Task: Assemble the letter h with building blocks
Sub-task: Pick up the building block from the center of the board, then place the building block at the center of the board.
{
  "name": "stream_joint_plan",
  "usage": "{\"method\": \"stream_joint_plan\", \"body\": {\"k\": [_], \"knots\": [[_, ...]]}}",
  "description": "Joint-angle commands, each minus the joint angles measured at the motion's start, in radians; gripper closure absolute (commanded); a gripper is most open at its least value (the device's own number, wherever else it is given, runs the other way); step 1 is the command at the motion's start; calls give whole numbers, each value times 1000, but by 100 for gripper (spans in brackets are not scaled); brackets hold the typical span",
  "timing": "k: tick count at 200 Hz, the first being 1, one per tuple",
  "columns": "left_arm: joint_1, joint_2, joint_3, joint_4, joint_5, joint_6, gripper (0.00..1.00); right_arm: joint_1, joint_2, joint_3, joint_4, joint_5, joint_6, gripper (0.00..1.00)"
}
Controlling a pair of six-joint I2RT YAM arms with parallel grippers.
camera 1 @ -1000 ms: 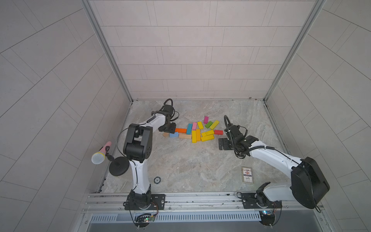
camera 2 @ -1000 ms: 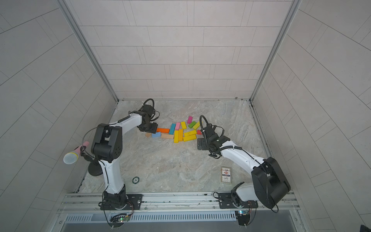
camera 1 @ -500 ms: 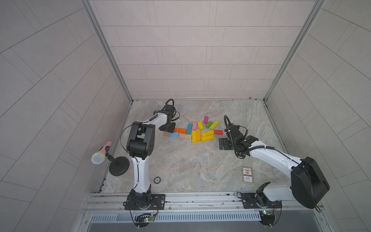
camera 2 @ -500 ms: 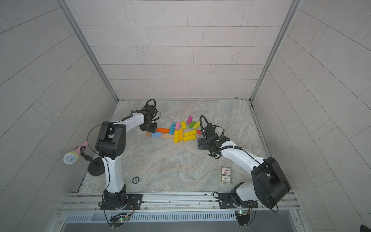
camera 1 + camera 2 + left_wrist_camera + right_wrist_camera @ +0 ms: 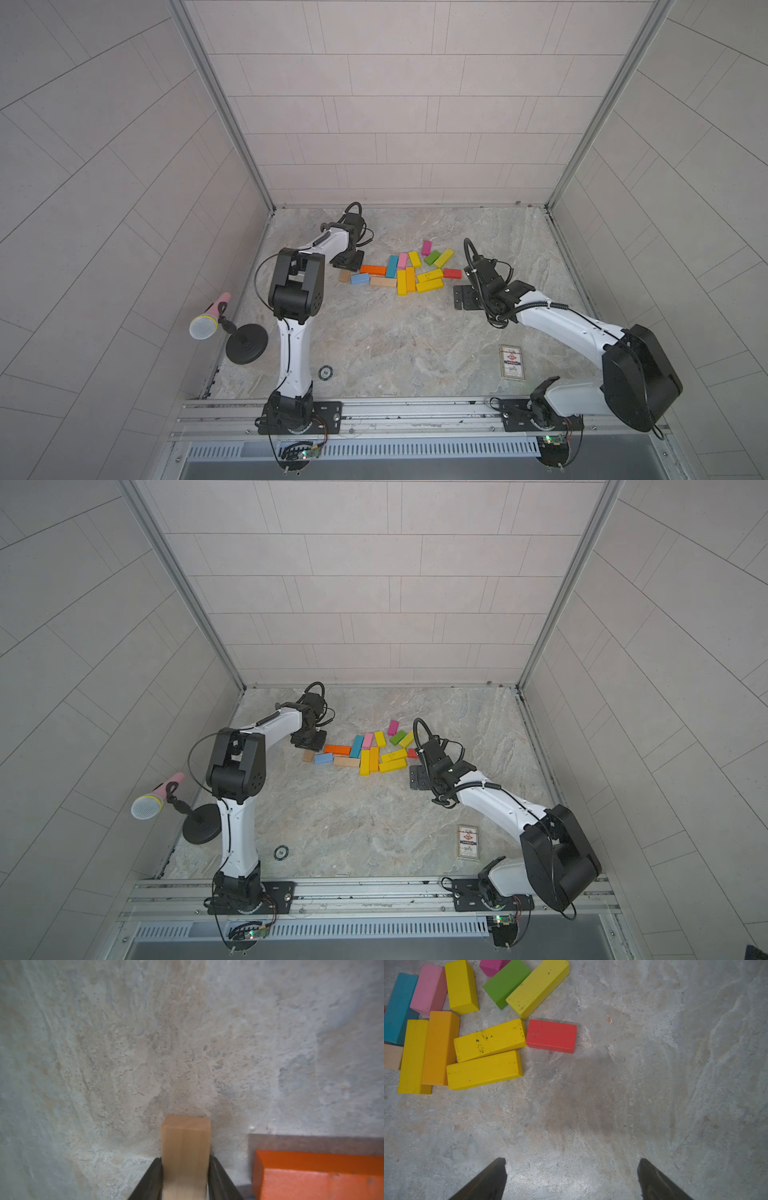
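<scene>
Top views first, and here's the count: fifteen building blocks (image 5: 401,282) lie flat in a loose cluster on the far half of the bench (image 5: 395,332), about midway between its left and right edges. There are five yellow, two orange, two plain wood, and one each of red, pink, magenta, green, teal and blue.

The left pincer (image 5: 348,262) is down at the cluster's left end, right on the short plain wood block (image 5: 344,275). The long orange block (image 5: 372,269) lies just beside it. The right pincer (image 5: 466,297) sits low off the cluster's right end, near the red block (image 5: 452,273) but apart from it. In a top view that arm's wrist covers part of the red block (image 5: 412,753).

Around the outside there's one printed card box (image 5: 512,361) by the near edge toward the right corner. One round token (image 5: 326,372) lies by the near edge toward the left, and one microphone (image 5: 205,324) stands at the left edge.

Left wrist view: the left pincer (image 5: 185,1159) is clamped on the short plain wood block (image 5: 185,1140), squeezing both long sides, with the block's end poking out past the tips. The long orange block (image 5: 318,1176) is close alongside, not touching. I cannot tell whether the held block is off the bench.

Right wrist view: the right pincer (image 5: 572,1162) is spread wide, with only bare bench between the tips. Twelve blocks show clearly ahead, a yellow block nearest.
</scene>
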Motion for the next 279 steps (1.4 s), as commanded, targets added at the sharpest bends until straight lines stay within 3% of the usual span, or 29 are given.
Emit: {"method": "stream_joint_plan", "body": {"k": [1, 23, 89, 155, 187, 231, 279], "knots": [[3, 61, 22, -96, 17, -12, 68, 6, -20, 9, -17, 25, 3, 0], [4, 31, 31, -91, 16, -34, 77, 5, -25, 8, -15, 28, 5, 0], [-12, -299, 7, -62, 73, -198, 81, 6, -33, 2, -4, 17, 10, 0], [-115, -646, -447, 13, 70, -316, 82, 7, -67, -15, 11, -24, 24, 0], [-209, -613, -529, 17, 8, -346, 84, 6, -78, -17, 9, -28, 27, 0], [-226, -540, -617, 139, 26, -389, 85, 7, -108, -29, 3, -12, 30, 0], [-234, -500, -649, 193, -29, -416, 85, 8, -115, -31, -1, -4, 32, 0]]}}
